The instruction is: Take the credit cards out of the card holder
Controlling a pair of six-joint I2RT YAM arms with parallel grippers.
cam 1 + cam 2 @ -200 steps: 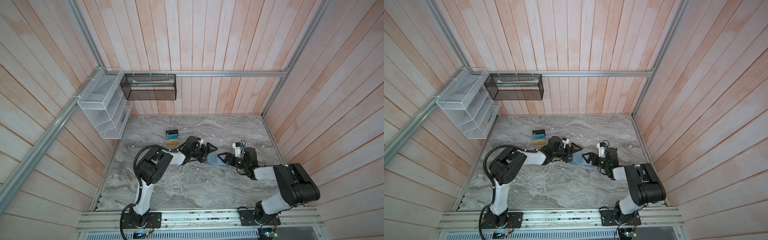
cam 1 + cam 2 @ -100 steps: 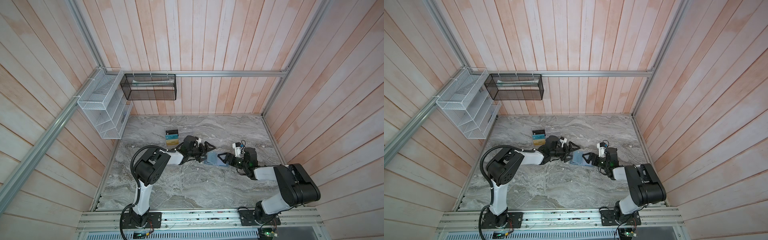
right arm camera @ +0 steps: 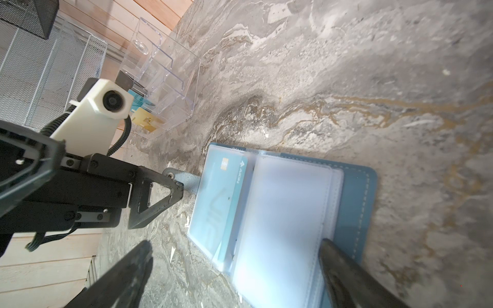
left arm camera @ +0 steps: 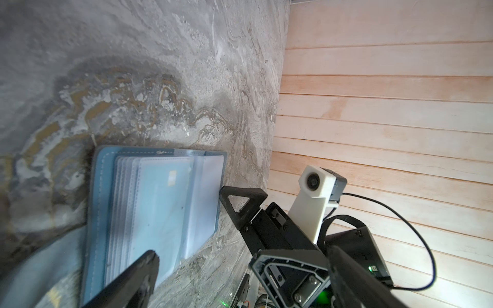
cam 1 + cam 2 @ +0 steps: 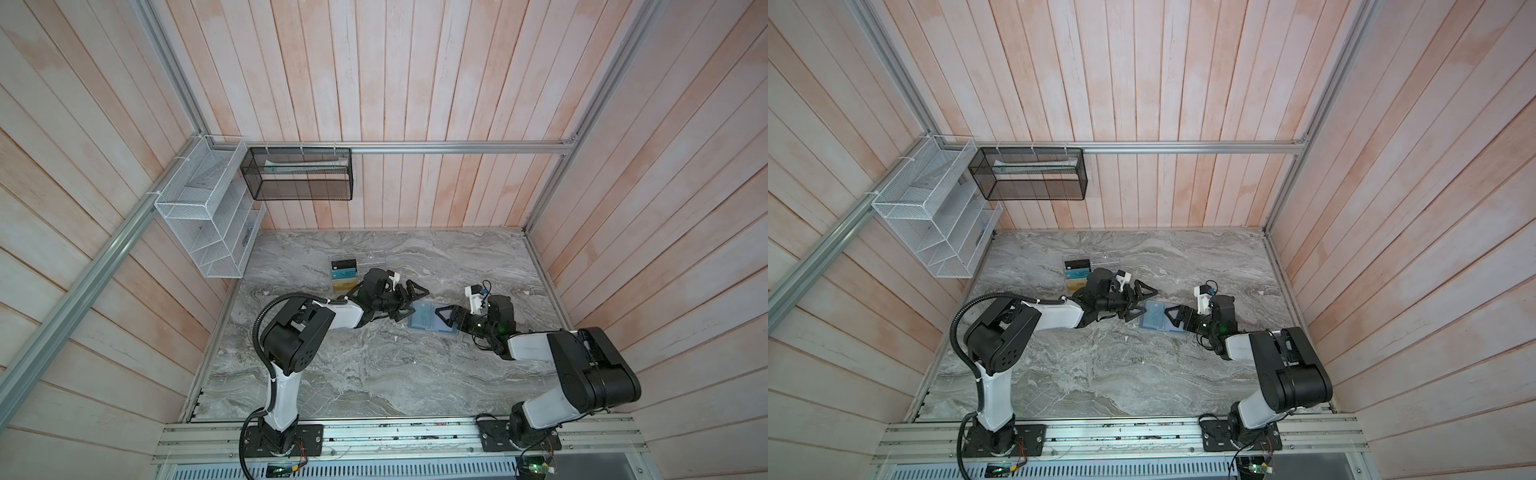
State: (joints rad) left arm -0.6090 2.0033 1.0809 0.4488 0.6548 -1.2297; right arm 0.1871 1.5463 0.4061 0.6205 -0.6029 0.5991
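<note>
The holder (image 5: 430, 321) lies open and flat about mid-bench, a little right of centre. The left hand (image 5: 415, 306) is just to its left and the right hand (image 5: 445, 321) is at its right edge. Both hands stand wide and hold nothing. In the right wrist view, one finger (image 3: 344, 277) of the right hand lies over the clear sleeves (image 3: 288, 213) on the holder's right half; I cannot tell whether it presses down. A finger of the left hand sits beside the snap tab (image 3: 170, 174), clear of the sleeves.

One card (image 3: 226, 202), pale blue-green through the hazy plastic, sits in a sleeve on the left half, so the task is not yet done. To the far left of the holder stands a clear rack (image 5: 368, 264), and its left part holds a black card (image 5: 343, 264), a teal card (image 5: 345, 275) and a gold card (image 5: 344, 285).

The holder looks soft and light, and would likely slide or fold on the smooth bench (image 5: 374, 374) unless one hand pins its cover. The sleeves seem thin, floppy and slick, so a pinch there would probably catch plastic along with the card. The card should be stiff, thin and slippery. I would take it by whichever edge shows at the sleeve mouth, flat between the fingertips, and draw it straight along the sleeve. It is not plain which side that sleeve opens on.
</note>
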